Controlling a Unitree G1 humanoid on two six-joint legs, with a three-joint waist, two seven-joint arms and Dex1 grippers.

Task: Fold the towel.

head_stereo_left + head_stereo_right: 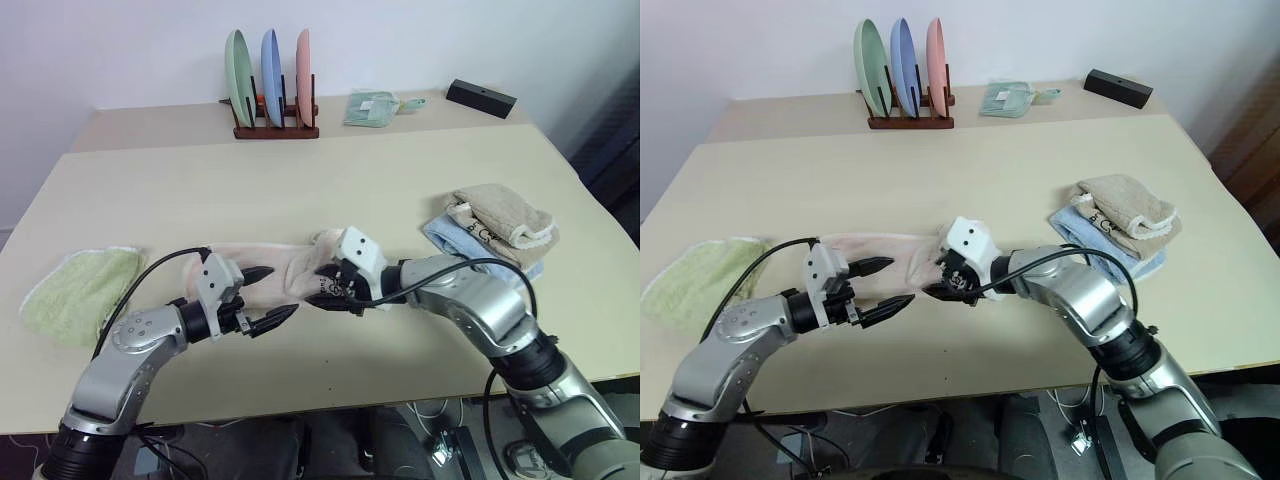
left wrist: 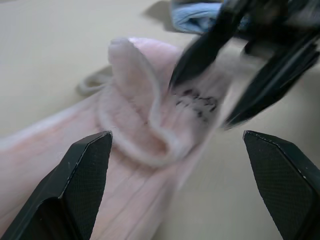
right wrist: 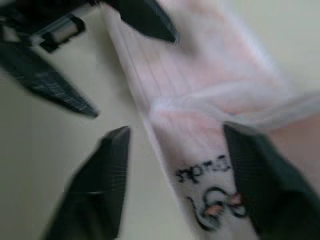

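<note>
With both the left gripper and right gripper spread apart, the loosely doubled towel may spring open if its folded end is left unpressed.

towel: right end loosely folded over on table | left pincer: open | right pincer: at towel

Beige table w/ 2nd tabletop butted behind it, plain white wall at back, even soft light, dark furniture edge at far right, cables on floor under table's near edge
</note>
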